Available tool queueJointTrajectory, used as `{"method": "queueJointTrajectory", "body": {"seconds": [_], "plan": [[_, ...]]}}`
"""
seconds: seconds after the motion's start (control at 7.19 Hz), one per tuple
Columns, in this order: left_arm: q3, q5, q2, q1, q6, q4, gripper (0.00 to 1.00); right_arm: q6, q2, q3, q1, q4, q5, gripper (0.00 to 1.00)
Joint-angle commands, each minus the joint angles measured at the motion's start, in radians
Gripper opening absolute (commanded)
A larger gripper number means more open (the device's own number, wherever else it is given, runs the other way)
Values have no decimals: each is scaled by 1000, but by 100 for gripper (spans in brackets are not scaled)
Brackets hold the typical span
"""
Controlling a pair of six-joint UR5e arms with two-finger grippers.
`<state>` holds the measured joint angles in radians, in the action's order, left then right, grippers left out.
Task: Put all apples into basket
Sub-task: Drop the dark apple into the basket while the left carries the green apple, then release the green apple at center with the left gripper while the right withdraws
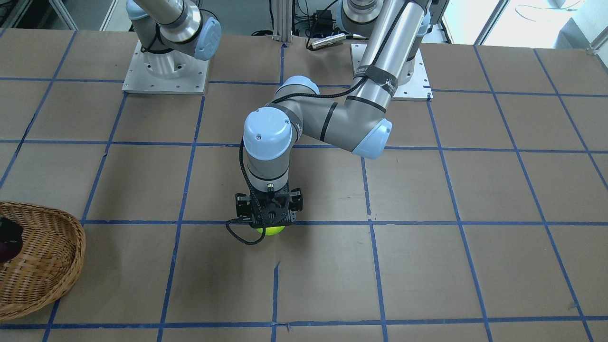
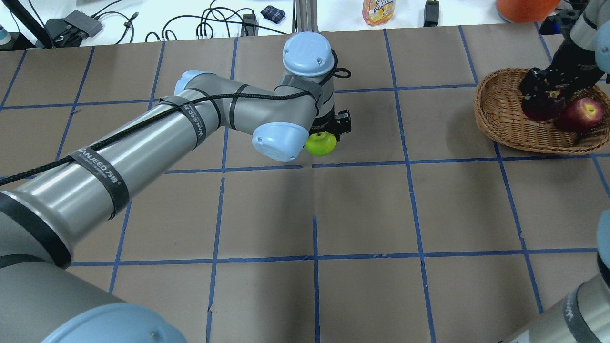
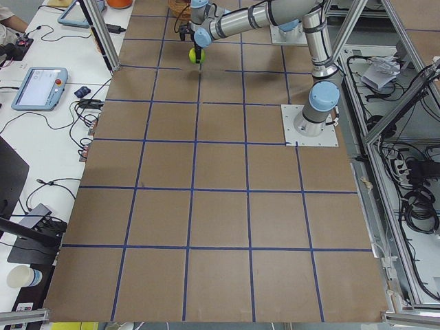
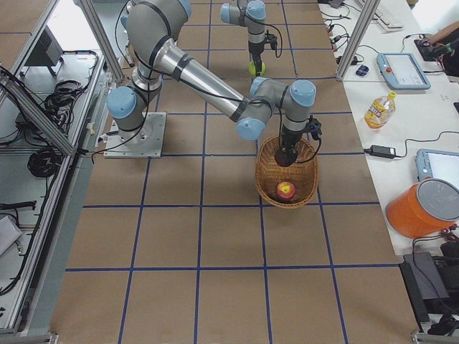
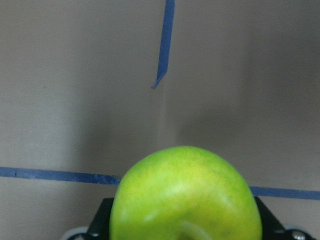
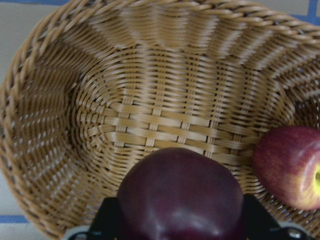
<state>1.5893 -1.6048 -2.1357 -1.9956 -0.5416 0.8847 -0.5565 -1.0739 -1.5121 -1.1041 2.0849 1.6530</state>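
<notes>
The lime green apple [image 2: 320, 144] sits between the fingers of my left gripper [image 2: 333, 125], which is shut on it low over the table's middle. It fills the bottom of the left wrist view [image 5: 185, 195]. It does not touch the table. My right gripper [image 2: 543, 95] is shut on the dark maroon apple [image 6: 180, 195] and holds it above the wicker basket [image 2: 500, 114] at the far right. The red apple [image 2: 584, 114] lies in the basket below it, and also shows in the right wrist view [image 6: 290, 170].
Blue tape lines grid the brown table. A juice bottle [image 2: 379, 9], an orange container [image 2: 524, 7] and cables lie on the bench beyond the far edge. The arms' base plates [image 1: 166, 71] stand at the robot's side.
</notes>
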Motion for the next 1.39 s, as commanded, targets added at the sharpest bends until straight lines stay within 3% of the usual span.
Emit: {"method": "queueJointTrajectory", "body": {"seconds": [0.0, 0.14, 0.28, 0.42, 0.56, 0.97, 1.25], "plan": [[30, -9, -27, -2, 12, -72, 43, -80, 43, -8, 45, 29, -1, 0], [32, -10, -32, -2, 15, -69, 48, -77, 45, -10, 55, 17, 1, 3], [40, -18, -30, -2, 15, -70, 99, -79, 45, -11, 55, 12, 2, 13], [49, -15, -12, 1, 20, -69, 100, -80, 43, -10, 56, 9, -10, 96], [46, -4, 8, 11, 56, -56, 100, -79, 42, -8, 56, -20, -10, 100], [-37, -1, 181, 49, 142, 238, 100, -42, -96, 16, 12, -216, -24, 100], [-66, 9, 337, 173, 294, 439, 100, 114, -191, 18, -141, -311, -44, 100]]}}
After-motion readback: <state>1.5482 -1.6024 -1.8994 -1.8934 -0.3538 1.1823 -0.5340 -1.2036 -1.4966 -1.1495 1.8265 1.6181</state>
